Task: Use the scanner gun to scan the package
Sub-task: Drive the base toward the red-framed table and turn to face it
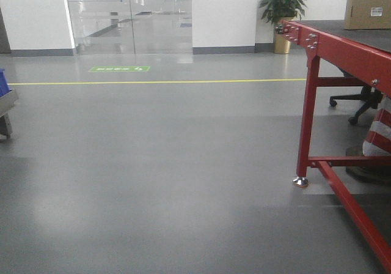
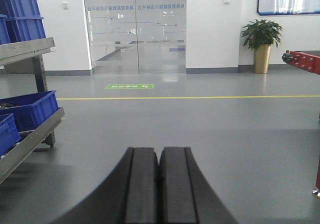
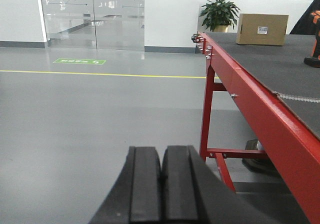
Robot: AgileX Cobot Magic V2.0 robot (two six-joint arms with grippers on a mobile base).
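- both arms sit low and point out across the open floor, nowhere near the work yet. the left gripper [image 2: 159,184] has its pads pressed flat together with nothing between them. the right gripper [image 3: 162,189] looks the same, closed on nothing.
- the package [image 3: 262,29] sits at the far end of the desk [image 3: 250,96] with its white label facing this way. i'd guess that's on purpose, so the barcode can be read without turning the box.
- the scanner gun [image 3: 314,60] is on the same desk, nearer than the box, off to the right and well apart from it. it seems to stand on its flat foot with the handle up for grabbing, but that's only my read.
- the scanner is the hard bit: just a sliver of orange and a black base shows at the edge of the right wrist view. can't tell which way its nose points.
- the front view catches the box but no scanner, and most of the desk top is out of frame.
- the left wrist view only gets blue bins [image 2: 30,109] on a rack and a corner of the red frame.
- the label print is too small to read.
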